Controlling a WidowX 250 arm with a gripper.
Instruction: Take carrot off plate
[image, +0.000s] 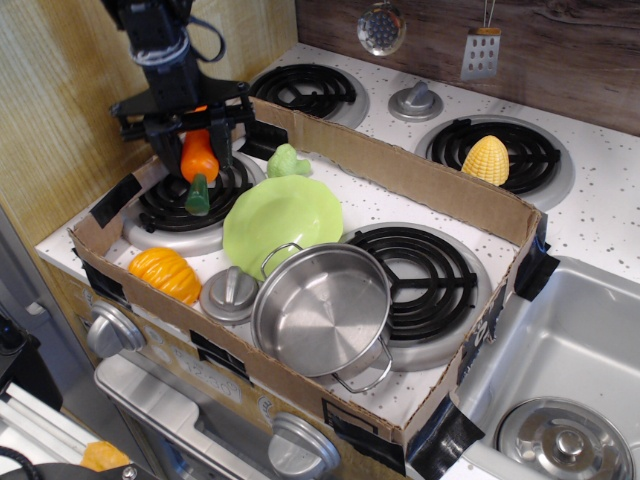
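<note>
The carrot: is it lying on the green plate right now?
No. The carrot hangs in the gripper above the left front burner, clear of the plate.
</note>
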